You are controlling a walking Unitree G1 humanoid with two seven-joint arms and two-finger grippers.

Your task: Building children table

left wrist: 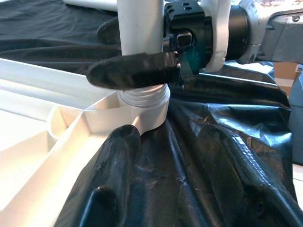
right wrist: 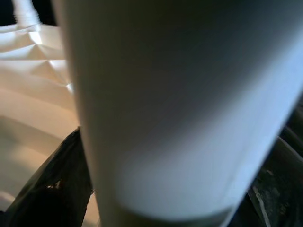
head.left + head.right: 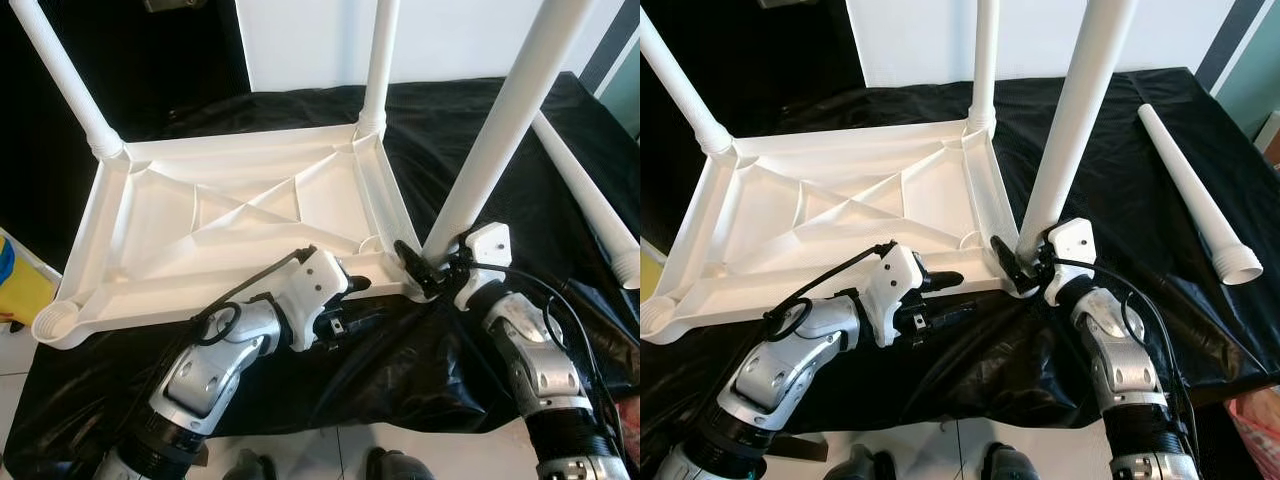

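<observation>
My right gripper [image 3: 432,268] clamps the third leg [image 3: 500,130] low, at its socket on the upturned tabletop [image 3: 230,215]. My left gripper [image 3: 352,300] waits open beside the rim. The plastic looks light, stiff, slick. 1 spare leg [image 3: 1196,195] lies on the black sheet [image 3: 420,360].

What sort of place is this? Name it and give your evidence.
Probably a room in a home, used as a makeshift assembly spot. An upturned white table top lies on a black plastic sheet over a work table, with pale floor tiles below, a white wall behind and a loose leg alongside.
</observation>
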